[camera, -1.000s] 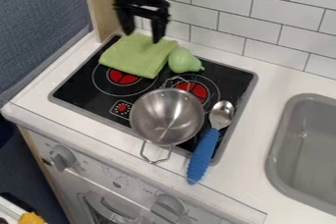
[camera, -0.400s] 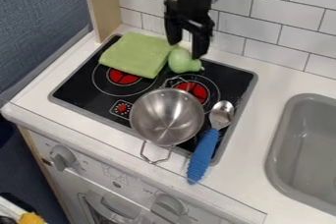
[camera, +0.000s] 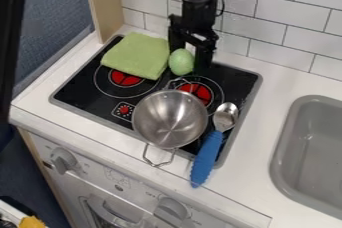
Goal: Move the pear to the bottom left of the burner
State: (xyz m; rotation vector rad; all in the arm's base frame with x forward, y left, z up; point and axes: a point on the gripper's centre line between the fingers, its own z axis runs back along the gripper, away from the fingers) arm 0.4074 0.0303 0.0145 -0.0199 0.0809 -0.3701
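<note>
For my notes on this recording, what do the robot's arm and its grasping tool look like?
The robot arm is black, built of blocky, jointed segments, with a thin dark cable looping out beside it. The tool is black too, with two plain, narrow fingers below a wider, angular body. I can make out no markings on either.
</note>
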